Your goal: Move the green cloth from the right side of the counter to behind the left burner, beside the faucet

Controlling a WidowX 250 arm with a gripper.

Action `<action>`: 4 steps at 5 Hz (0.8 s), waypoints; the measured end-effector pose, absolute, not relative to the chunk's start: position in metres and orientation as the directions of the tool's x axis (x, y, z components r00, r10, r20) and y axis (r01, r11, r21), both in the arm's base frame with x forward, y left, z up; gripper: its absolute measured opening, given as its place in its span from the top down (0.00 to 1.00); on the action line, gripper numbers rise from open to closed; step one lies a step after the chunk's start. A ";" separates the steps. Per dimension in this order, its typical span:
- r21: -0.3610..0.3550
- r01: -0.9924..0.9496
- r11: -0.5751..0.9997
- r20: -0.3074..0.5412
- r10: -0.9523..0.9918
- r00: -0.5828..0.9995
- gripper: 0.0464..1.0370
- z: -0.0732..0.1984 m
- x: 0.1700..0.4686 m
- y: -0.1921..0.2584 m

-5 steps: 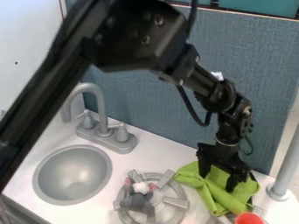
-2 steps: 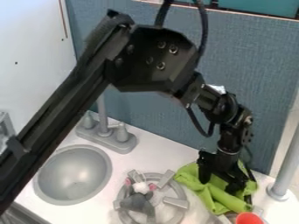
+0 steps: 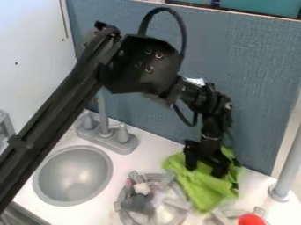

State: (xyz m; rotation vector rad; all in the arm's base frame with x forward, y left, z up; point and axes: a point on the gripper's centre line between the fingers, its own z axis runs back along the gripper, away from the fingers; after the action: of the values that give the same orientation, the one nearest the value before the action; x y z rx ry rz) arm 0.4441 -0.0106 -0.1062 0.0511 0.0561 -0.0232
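Green rumpled cloth [image 3: 206, 189] against parted jaws of the black gripper [image 3: 205, 166].

There is one black robot arm [image 3: 57, 107] with one gripper [image 3: 205, 170], one green cloth [image 3: 203, 189], one round sink basin [image 3: 73, 176], one grey faucet [image 3: 103, 113] with two handles [image 3: 122, 134], two stove burners [image 3: 122, 214], one grey-and-white plush toy [image 3: 138, 204], one red object [image 3: 251, 220], one grey pole [image 3: 287, 171] and two teal bins [image 3: 258, 6] at the top edge.
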 end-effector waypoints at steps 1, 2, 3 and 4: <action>0.071 -0.007 0.997 -0.053 0.011 0.999 0.04 -0.105 0.445 0.013; 0.112 -0.064 0.992 -0.070 0.072 0.995 0.04 -0.103 0.444 0.053; 0.167 -0.118 0.979 -0.086 0.133 0.987 0.04 -0.104 0.434 0.075; 0.184 -0.163 0.969 -0.099 0.183 0.978 0.04 -0.102 0.419 0.084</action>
State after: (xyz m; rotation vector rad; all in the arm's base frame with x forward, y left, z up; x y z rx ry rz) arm 0.4188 0.0842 -0.1020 0.1757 0.1159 0.1752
